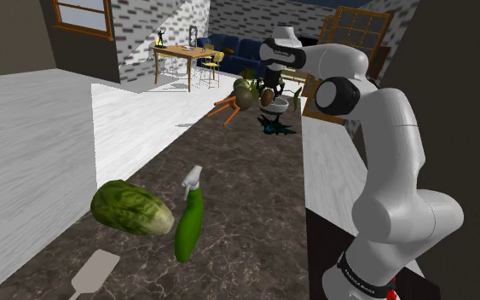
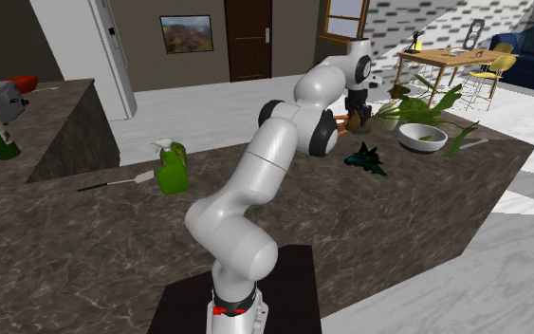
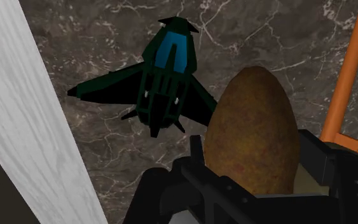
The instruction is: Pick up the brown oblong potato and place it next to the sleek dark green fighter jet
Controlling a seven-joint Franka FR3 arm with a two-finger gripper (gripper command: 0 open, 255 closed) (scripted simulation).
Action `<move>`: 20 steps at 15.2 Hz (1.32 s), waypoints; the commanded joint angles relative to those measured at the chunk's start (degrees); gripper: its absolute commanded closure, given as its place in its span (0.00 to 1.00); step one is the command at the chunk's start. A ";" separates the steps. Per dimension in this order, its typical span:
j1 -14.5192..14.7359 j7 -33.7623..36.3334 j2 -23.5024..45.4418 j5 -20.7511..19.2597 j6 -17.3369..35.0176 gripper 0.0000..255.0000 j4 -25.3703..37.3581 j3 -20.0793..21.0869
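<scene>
Potato (image 3: pixel 252 137) first: brown and egg-long, it is clasped between the two black fingers of the gripper (image 3: pixel 257 168), which press in on its sides. Its lower end is buried behind the hand's black body, so I cannot tell how deep the grip goes. It looks lifted off the dark marbled counter (image 1: pixel 246 187) rather than resting on it.

On the counter under the hand lies the fighter jet (image 3: pixel 161 83), dark green with a blue canopy, flat on its belly. In the wrist view it sits just beside the potato, apart from it, and one wing tip slips out of sight behind the potato's outline. The jet is close to the counter's edge, where a pale wood-grain floor (image 3: pixel 37 114) begins.

On the potato's other side stands an orange thing (image 3: pixel 346 83) made of thin bars. The frame cuts it off, and I cannot tell what it is.

From the second exterior view the hand shows clear of the arm's own forearm, and the potato is a small brown shape under the hand. A white bowl (image 2: pixel 422 138) and a leafy plant (image 2: pixel 416 102) stand past the jet.

Well apart, at the counter's near end in the shoulder view, are a lettuce (image 1: pixel 131 209), a green spray bottle (image 1: pixel 190 217) standing upright, and a pale spatula (image 1: pixel 93 273) clipped by the picture's lower edge.
</scene>
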 commanded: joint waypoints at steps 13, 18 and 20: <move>-0.98 1.58 -0.61 -0.48 10.76 1.00 -11.48 -0.10; -1.19 2.17 -0.35 -0.75 14.37 1.00 -14.87 -0.22; -1.24 2.39 -0.11 -0.87 15.73 1.00 -16.01 -0.28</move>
